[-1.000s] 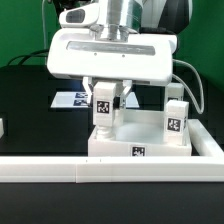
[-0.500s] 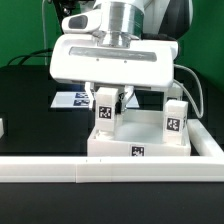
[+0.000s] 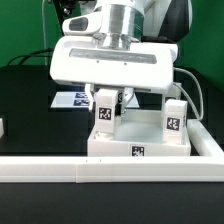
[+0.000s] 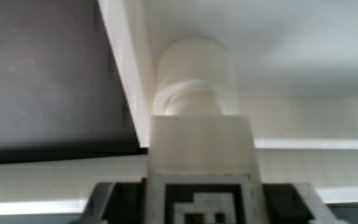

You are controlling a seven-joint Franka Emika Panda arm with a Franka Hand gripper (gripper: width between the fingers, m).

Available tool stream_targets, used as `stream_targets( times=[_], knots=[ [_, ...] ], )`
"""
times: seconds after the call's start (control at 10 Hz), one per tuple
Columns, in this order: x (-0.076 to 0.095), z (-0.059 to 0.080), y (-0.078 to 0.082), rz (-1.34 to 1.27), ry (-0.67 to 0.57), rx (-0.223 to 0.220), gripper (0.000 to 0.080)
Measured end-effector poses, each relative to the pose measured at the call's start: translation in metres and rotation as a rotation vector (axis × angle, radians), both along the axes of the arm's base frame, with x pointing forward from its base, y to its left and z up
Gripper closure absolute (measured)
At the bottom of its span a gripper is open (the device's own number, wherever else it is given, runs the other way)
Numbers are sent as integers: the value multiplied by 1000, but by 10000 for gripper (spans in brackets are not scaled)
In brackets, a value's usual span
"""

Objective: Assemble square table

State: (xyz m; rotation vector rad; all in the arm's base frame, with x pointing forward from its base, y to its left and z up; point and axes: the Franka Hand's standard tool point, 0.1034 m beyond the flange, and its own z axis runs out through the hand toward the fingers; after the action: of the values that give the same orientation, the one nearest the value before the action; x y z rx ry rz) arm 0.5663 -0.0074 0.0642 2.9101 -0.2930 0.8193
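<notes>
My gripper (image 3: 105, 100) is shut on a short white leg (image 3: 103, 112) with a tag, holding it upright over the left front corner of the white square tabletop (image 3: 145, 138). In the wrist view the leg (image 4: 202, 140) runs straight away from my gripper (image 4: 202, 203), with dark fingers (image 4: 119, 203) on both sides of its tag and its rounded far end against the tabletop (image 4: 309, 60). A second tagged leg (image 3: 175, 118) stands upright at the tabletop's right corner. The tabletop's front side carries a tag (image 3: 139, 152).
A long white border wall (image 3: 60, 170) runs along the front and up the exterior view's right, close to the tabletop. The marker board (image 3: 72, 99) lies behind on the black table (image 3: 30, 95). A small white part (image 3: 2, 127) shows at the left edge.
The wrist has turned a little and dipped slightly, and the leg stays in the jaws over the same corner.
</notes>
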Motion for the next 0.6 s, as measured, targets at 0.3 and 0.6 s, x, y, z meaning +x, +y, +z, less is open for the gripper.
stream_targets(
  times=[0.3,0.6],
  knots=[
    [1,0,0,2,8,2,506],
    [-1,-2,0,3,18,3,192]
  ],
)
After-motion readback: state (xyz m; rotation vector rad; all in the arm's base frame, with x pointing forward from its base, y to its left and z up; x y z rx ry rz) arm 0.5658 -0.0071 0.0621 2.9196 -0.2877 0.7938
